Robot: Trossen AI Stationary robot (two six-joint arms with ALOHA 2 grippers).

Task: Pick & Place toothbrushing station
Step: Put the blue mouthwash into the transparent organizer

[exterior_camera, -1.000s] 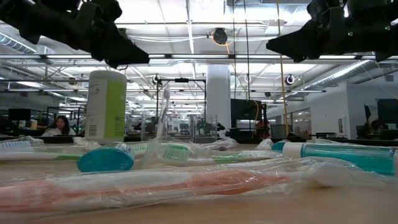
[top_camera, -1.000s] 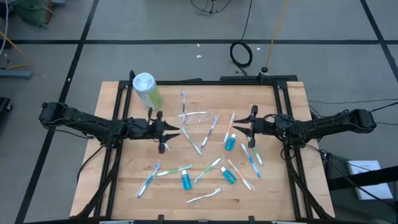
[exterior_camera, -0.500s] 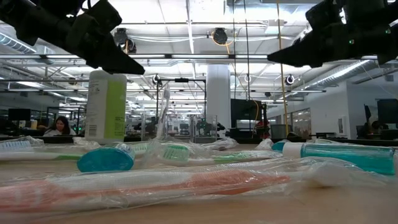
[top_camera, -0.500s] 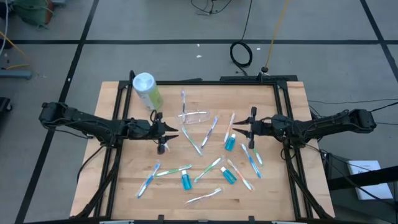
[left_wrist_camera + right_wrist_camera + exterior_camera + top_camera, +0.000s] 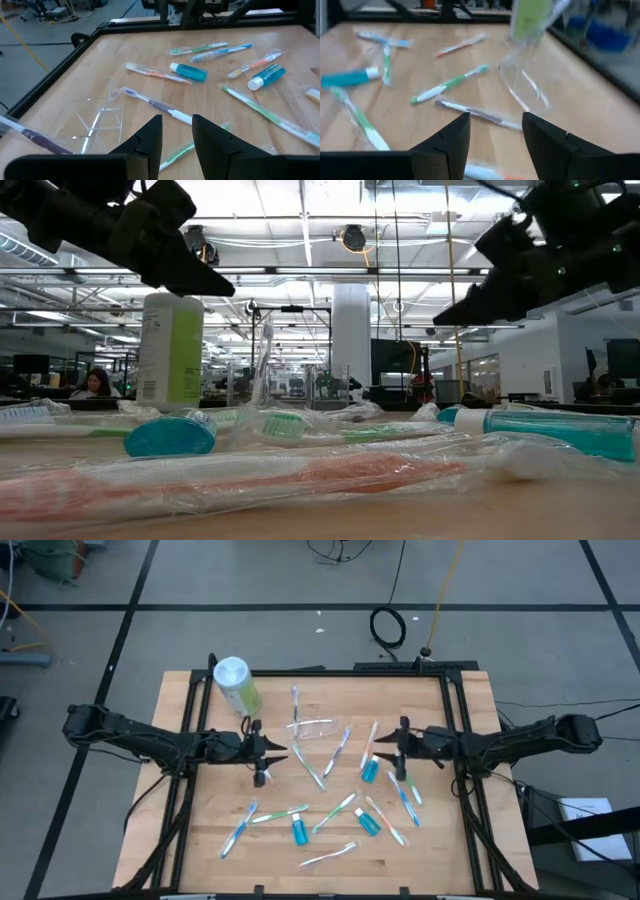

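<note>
- On the bench (image 5: pixel 200 840), the clear holder (image 5: pixel 313 727) lies tipped on its side toward the far edge, between the two arms, with toothbrushes (image 5: pixel 337 751) and blue tubes (image 5: pixel 370 769) scattered nearer.
- Right gripper (image 5: pixel 402 749) hovers just right of the tube beside the holder, fingers spread and empty.
- Left gripper (image 5: pixel 262 751) hangs left of the holder, fingers parted, holding nothing.
- Holder's long axis runs roughly left to right; the left gripper is nearer to it than the right.
</note>
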